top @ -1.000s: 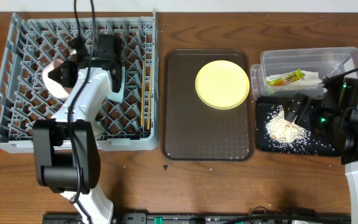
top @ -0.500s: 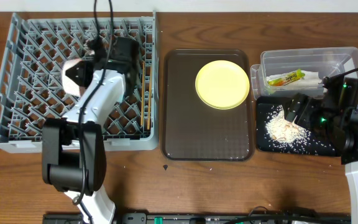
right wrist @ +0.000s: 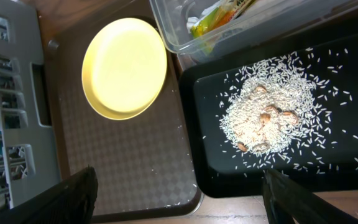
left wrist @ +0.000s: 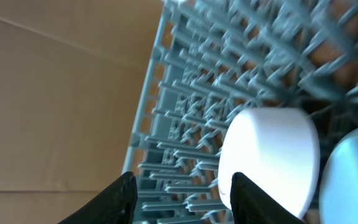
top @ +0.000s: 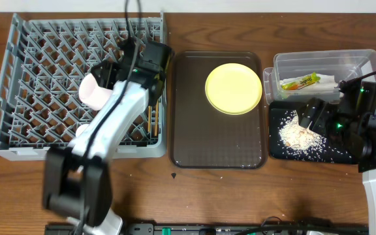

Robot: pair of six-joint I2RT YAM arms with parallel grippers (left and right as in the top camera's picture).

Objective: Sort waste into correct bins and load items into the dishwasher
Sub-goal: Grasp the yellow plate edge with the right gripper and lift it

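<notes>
The grey dish rack (top: 38, 124) stands at the left. My left gripper (top: 150, 60) is over its right side, open and empty. In the left wrist view the jaws (left wrist: 179, 199) are apart above the rack (left wrist: 229, 74), with the white cup (left wrist: 269, 152) and the light blue bowl (left wrist: 353, 168) resting just to their right. A pale bowl shape (top: 96, 91) shows beside the arm. Two chopsticks (top: 152, 114) lie in the rack. The yellow plate (top: 234, 88) (right wrist: 124, 67) sits on the brown tray. My right gripper (top: 315, 115) (right wrist: 179, 199) is open and empty above the black tray (top: 276, 147) holding rice (top: 299, 135) (right wrist: 269, 115).
The dark brown serving tray (top: 201, 137) (right wrist: 129, 162) lies between the rack and the bins. The clear tub (top: 358, 60) (right wrist: 166, 18) at the back right holds the green-and-yellow sachet (top: 299, 81) (right wrist: 219, 15) and the white napkin (top: 331, 81). The small white cup is in the rack beside my left gripper.
My left arm has swung to the right across the rack, from its middle to its right edge. The right arm, plate and bins have not moved.
</notes>
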